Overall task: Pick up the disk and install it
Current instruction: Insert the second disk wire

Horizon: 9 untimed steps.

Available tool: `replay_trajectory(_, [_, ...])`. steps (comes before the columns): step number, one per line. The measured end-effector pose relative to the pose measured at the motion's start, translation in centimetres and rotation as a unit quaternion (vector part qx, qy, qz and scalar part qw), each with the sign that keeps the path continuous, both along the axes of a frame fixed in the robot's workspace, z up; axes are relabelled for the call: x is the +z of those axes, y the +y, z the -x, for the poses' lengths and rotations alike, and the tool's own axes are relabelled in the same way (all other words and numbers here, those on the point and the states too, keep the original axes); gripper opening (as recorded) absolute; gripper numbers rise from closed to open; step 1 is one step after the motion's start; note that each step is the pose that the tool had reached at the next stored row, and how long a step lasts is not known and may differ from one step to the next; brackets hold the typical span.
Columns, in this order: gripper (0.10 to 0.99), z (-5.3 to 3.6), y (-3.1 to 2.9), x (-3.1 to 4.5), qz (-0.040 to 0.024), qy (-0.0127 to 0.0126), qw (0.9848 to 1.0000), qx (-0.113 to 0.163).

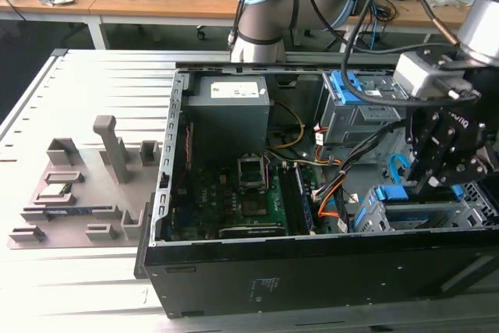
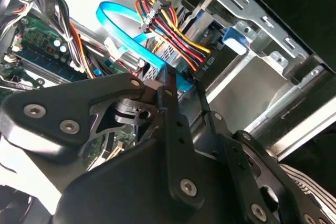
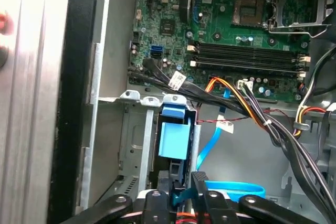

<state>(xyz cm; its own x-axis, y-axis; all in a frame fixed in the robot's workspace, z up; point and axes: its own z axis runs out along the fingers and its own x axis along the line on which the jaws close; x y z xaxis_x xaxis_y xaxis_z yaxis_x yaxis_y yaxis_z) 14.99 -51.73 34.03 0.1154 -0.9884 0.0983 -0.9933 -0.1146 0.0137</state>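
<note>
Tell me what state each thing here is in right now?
Computer case: side panel off, inside exposed.
Processor socket: latch frame raised, nothing in it.
Gripper: shut on the disk.
Disk: held edge-on at the metal drive cage.

Arm: silver-grey tubes; pale blue joint caps; black cables trailing
Wrist block: light grey box; cable at its 12 o'clock
Gripper: matte black linkage plates; silver screws; white lettering
</note>
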Motion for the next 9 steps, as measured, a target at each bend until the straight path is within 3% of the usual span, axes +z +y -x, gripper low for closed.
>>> replay_trajectory(2, [0.298, 0.00, 0.03, 1.13, 0.0000, 0.0000, 1.0000, 0.000])
replay_trajectory(3, [0.298, -0.02, 0.07, 1.34, -0.0004, 0.0000, 1.0000, 0.000])
replay_trajectory(4, [0.282, -0.18, 0.08, 1.34, -0.0049, 0.0005, 1.0000, 0.000])
replay_trajectory(5, [0.149, -0.43, 0.08, 1.35, -0.0116, 0.0017, 0.9999, 0.001])
replay_trajectory(6, [0.106, -0.76, 0.08, 1.34, -0.0169, 0.0031, 0.9999, 0.001])
replay_trajectory(7, [0.106, -1.42, 0.08, 1.34, -0.0219, 0.0065, 0.9997, 0.001])
replay_trajectory(8, [0.106, -2.33, 0.03, 1.22, -0.0234, 0.0146, 0.9996, 0.001])
replay_trajectory(9, [0.106, -2.60, -0.11, 0.94, -0.0235, 0.0184, 0.9996, 0.001])
